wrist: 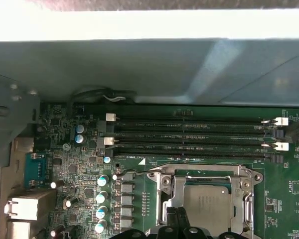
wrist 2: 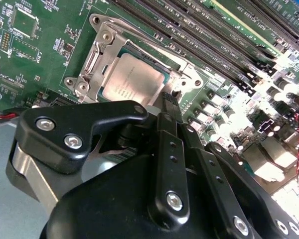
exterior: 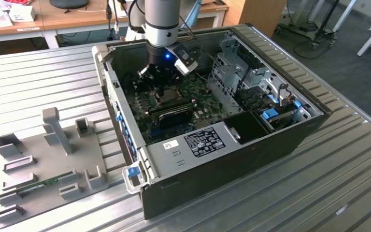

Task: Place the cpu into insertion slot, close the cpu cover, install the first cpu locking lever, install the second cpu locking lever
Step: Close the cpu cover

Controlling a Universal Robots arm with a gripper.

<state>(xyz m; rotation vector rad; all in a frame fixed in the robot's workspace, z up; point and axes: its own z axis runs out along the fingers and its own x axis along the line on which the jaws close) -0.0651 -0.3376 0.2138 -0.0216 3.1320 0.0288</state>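
- The computer case (exterior: 237,164) walls in the insertion slot (wrist 2: 189,79) on every side. The arm (exterior: 163,19) reaches down from right above the slot, so we judge that a wide swing could knock a wall.
- The motherboard (exterior: 198,94) carries the slot. Hard pressure landing off the slot could flex it or crush small parts.
- The memory slots (wrist: 189,134) run just beside the slot, where a sideways slip might catch them.
- The gripper (wrist 2: 169,99) hangs at the slot's edge, pressed together with nothing seen between its pads.
- The cpu cover (wrist 2: 94,64) lies down over the slot, framing the cpu (wrist 2: 132,79) seated in it.
- A thin wire lever (wrist: 134,172) pokes out beside the slot; we cannot tell whether it is latched. A slip off it could scrape the cpu.
- Wooden desks (exterior: 76,17) stand well apart from the slot, and a ribbed metal table (exterior: 44,82) spreads out below it. A grey fixture tray (exterior: 50,159) lies toward the exterior view's left of the slot.
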